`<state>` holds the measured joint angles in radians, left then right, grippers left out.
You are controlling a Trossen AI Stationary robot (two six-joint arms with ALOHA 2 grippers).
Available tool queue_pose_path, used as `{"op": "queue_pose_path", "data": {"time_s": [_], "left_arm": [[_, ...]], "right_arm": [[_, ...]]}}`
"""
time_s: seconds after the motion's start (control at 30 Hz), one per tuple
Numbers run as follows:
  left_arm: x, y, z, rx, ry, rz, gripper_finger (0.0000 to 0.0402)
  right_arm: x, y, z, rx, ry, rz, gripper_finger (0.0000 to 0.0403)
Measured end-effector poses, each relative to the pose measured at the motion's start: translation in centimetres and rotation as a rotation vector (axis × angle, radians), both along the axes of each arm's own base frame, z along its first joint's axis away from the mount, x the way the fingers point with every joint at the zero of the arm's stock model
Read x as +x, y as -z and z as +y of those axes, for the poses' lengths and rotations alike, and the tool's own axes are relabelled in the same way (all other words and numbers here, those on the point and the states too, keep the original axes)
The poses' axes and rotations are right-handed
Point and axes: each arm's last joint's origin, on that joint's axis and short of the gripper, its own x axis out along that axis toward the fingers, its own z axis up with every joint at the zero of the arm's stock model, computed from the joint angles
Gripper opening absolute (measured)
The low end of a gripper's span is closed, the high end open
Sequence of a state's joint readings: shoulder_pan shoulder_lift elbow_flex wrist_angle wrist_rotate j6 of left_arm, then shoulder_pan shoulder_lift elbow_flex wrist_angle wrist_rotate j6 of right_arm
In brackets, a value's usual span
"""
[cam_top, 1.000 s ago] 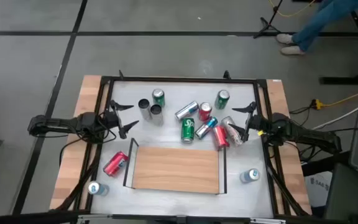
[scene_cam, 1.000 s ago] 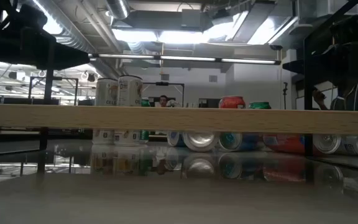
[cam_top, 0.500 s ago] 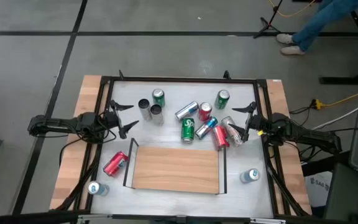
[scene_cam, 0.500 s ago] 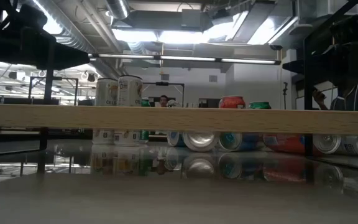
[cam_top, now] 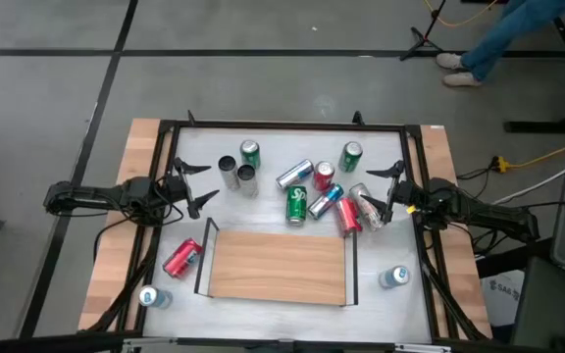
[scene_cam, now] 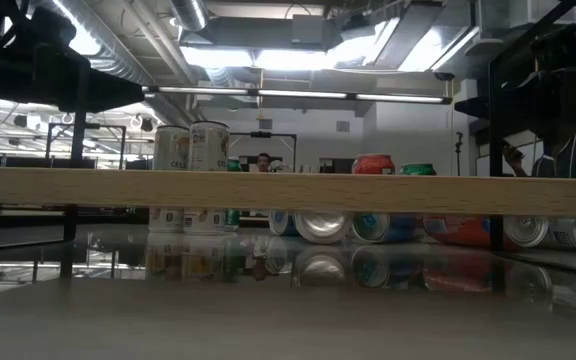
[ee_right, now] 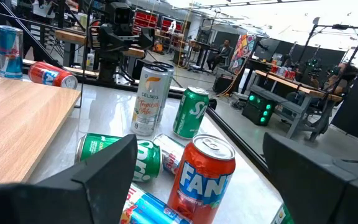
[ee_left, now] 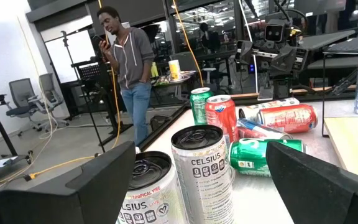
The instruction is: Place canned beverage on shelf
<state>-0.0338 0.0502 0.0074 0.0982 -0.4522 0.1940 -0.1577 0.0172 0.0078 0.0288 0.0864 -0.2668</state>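
Observation:
The shelf, a light-brown board with black end rails, lies at the table's near middle with nothing on it; its edge spans the low view. Several cans stand or lie beyond it: two Celsius cans upright, green cans upright, a red Fanta can upright, and others lying in a cluster. My left gripper is open, left of the Celsius cans. My right gripper is open, right of the cluster, facing the Fanta can.
A red can lies left of the shelf. Blue-topped cans stand at the near left and near right. A black frame rims the table. A person stands in the room beyond, and their legs show on the floor.

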Motion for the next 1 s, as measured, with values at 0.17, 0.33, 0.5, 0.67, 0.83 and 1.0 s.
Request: {"op": "queue_pose_path", "data": {"time_s": [0.17,0.33,0.5,0.67,0.83,1.0], "left_arm": [[0.0,-0.01,0.0,0.0,0.0,0.0,0.0354],[0.0,-0.01,0.0,0.0,0.0,0.0,0.0354],[0.0,-0.02,0.0,0.0,0.0,-0.001,0.0354],[0.0,-0.01,0.0,0.0,0.001,-0.001,0.0354],[0.0,-0.01,0.0,0.0,0.0,-0.001,0.0354],[0.0,-0.01,0.0,0.0,0.0,-0.001,0.0354]], "right_arm": [[-0.01,-0.06,-0.03,-0.001,0.01,-0.009,0.034],[0.0,-0.11,-0.03,-0.002,0.01,-0.015,0.034],[0.0,-0.11,-0.03,-0.002,0.01,-0.015,0.034],[0.0,-0.12,-0.02,-0.002,0.009,-0.016,0.034],[0.02,-0.13,0.07,-0.003,-0.025,-0.017,0.034],[0.05,-0.13,0.23,0.01,-0.08,-0.02,0.034]]}}
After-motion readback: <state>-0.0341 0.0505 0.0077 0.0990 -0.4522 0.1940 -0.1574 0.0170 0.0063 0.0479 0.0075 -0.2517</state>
